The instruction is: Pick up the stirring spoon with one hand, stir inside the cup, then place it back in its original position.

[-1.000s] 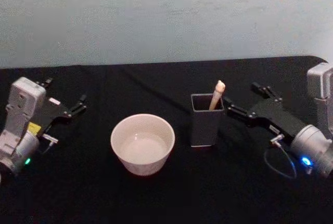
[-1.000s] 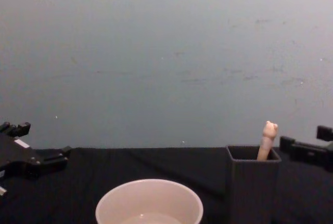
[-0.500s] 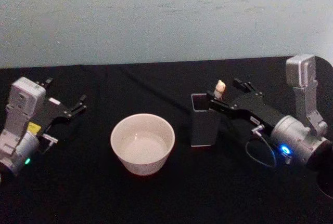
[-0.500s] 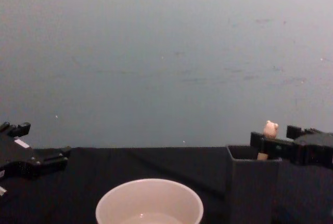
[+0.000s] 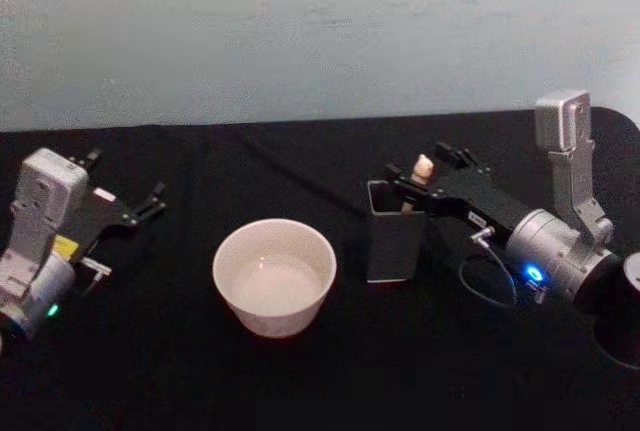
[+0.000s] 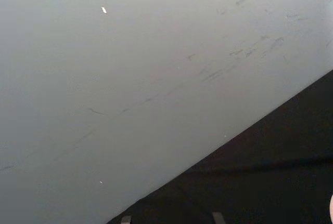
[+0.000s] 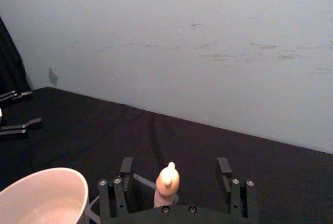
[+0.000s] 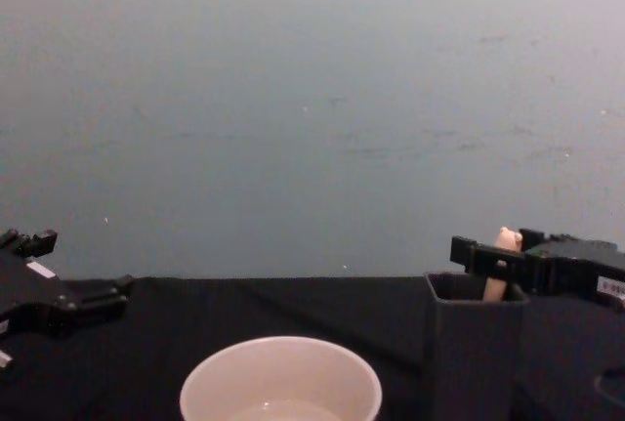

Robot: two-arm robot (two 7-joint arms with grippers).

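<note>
I count one cup (image 5: 274, 276), one stirring spoon (image 5: 422, 164) and one dark holder (image 5: 392, 246) on one counter (image 5: 300, 381). I see two pincers: left pincer (image 5: 125, 175) and right pincer (image 5: 418, 173).

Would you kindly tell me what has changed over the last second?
The right tool swung in from the right to the dark holder and now straddles the handle of the stirring spoon, open, not yet gripping. The spoon, holder, cup and left tool stayed put.
</note>
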